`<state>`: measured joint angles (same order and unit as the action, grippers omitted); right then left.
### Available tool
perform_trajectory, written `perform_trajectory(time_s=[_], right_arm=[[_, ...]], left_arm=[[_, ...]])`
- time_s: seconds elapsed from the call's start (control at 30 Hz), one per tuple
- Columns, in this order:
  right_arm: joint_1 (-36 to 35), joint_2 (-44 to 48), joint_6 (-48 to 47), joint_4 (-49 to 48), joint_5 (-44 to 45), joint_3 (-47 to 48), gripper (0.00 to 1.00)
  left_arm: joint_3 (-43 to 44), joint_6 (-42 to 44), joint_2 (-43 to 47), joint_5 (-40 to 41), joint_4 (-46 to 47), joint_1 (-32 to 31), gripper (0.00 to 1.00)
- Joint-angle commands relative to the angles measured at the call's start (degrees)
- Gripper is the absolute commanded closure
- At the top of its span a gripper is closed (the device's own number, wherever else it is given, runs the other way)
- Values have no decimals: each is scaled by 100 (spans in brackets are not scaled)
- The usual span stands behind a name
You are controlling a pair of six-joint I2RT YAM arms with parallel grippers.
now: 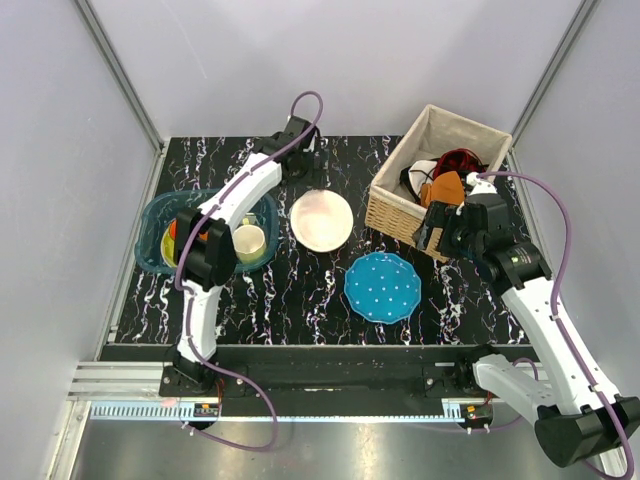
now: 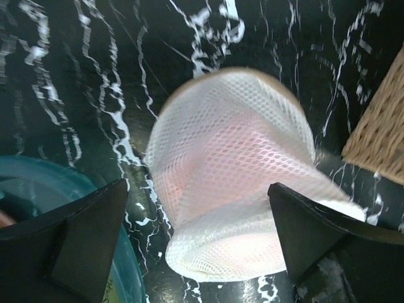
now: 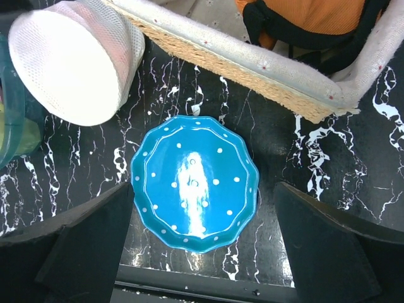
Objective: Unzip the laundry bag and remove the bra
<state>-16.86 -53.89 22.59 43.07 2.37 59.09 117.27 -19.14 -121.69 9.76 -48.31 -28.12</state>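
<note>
The right arm bends in from the near right corner, its claw point(image 3: 203, 187) spread wide and empty above the blue dotted dish point(image 3: 194, 208). Just beyond, the laundry bag point(image 2: 252, 113) rests on the dark surface point(image 1: 300, 290) beside the basket point(image 1: 400, 205). I cannot make out its zip, and the bra point(image 2: 202, 170) shows only as a pink blur through the mesh. The left arm stretches to the bag's far side, claw point(image 2: 197, 186) gaping wide, holding nothing.
</note>
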Motion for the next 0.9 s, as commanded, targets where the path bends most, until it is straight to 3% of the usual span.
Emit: perform_trajectory(time_s=[0.0,0.17,0.27,0.37,0.5,0.53,0.63,0.67,0.77,0.87], right_arm=[[-19,115,88,-238,-132,-11,0],[-10,142,149,-150,-131,-12,0],[-1,150,219,-141,-220,6,0],[-10,159,281,-167,-378,-3,0],[-10,168,351,-167,-492,-55,0],[-10,186,351,-167,-518,-56,0],[-10,203,360,-167,-553,-108,0],[-10,186,352,-167,-562,-108,0],[-10,133,343,-211,-606,-178,0],[-10,-33,351,-264,-650,-153,0]], left_arm=[[-555,516,109,-1948,226,44,7],[-1521,455,997,-2916,639,-18,33],[-1891,446,1339,-3137,639,-18,43],[-2190,411,1559,-3382,639,-27,43],[-2516,349,1894,-3437,578,-27,21],[-2560,314,2016,-3289,525,-53,10],[-2657,226,2614,-1834,350,-315,2],[-2683,200,2746,-915,306,-448,1],[-2692,-176,3019,678,24,-1089,1],[-2771,-1177,2949,1603,-169,-1722,1]])
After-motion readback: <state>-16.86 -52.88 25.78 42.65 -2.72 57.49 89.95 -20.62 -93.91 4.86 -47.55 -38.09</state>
